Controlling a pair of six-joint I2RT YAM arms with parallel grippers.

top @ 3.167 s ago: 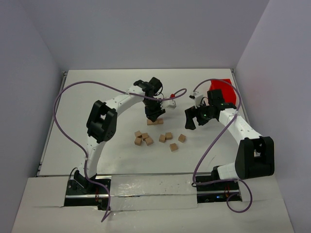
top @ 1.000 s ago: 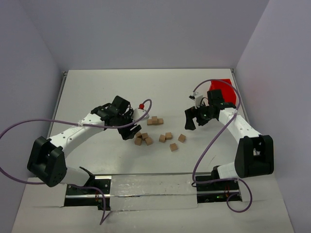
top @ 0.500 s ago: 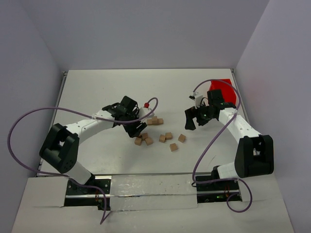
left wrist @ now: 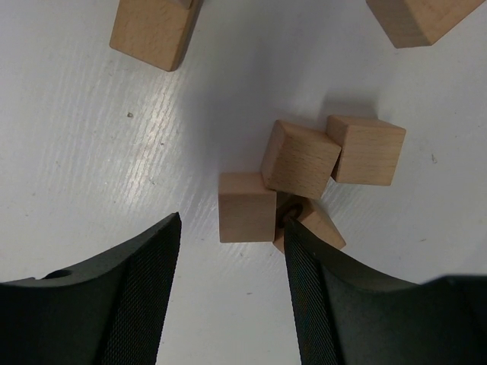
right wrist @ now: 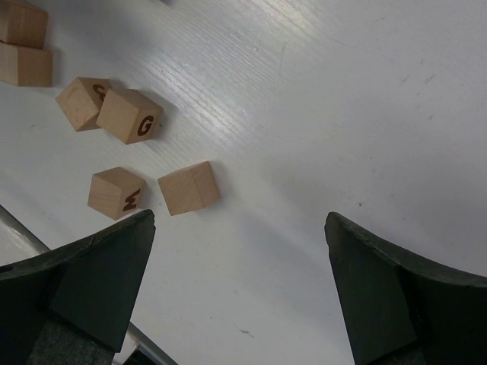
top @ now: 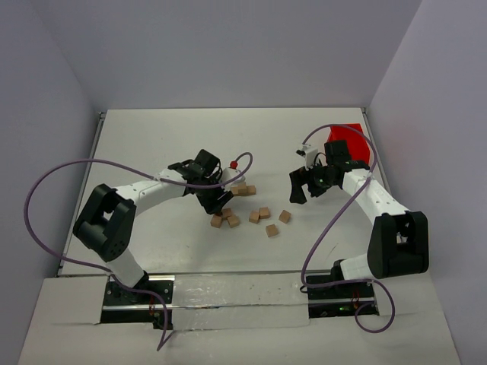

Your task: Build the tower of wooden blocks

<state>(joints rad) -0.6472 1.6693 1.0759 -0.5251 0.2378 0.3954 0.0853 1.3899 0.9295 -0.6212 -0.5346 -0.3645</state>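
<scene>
White table (top: pixel 152 144), two arms reaching in from near edge. Left gripper (left wrist: pixel 232 226) low over cluster of wood blocks (top: pixel 226 218) near table centre. Jaws apart, straddling one block (left wrist: pixel 246 217), with gap on both sides. One finger (left wrist: pixel 323 304) appears to touch tilted block (left wrist: pixel 310 226) just beside. Tower (top: pixel 243 189), short low group of blocks, just far-right of left gripper. Other blocks scattered to right. Right gripper (top: pixel 304 186) hovers right of centre, jaws spread wide, nothing held. Red bin (top: pixel 354 143) at far right.

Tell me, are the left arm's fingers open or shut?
Open: the left fingers stand apart, a wood block loose between their tips.
</scene>
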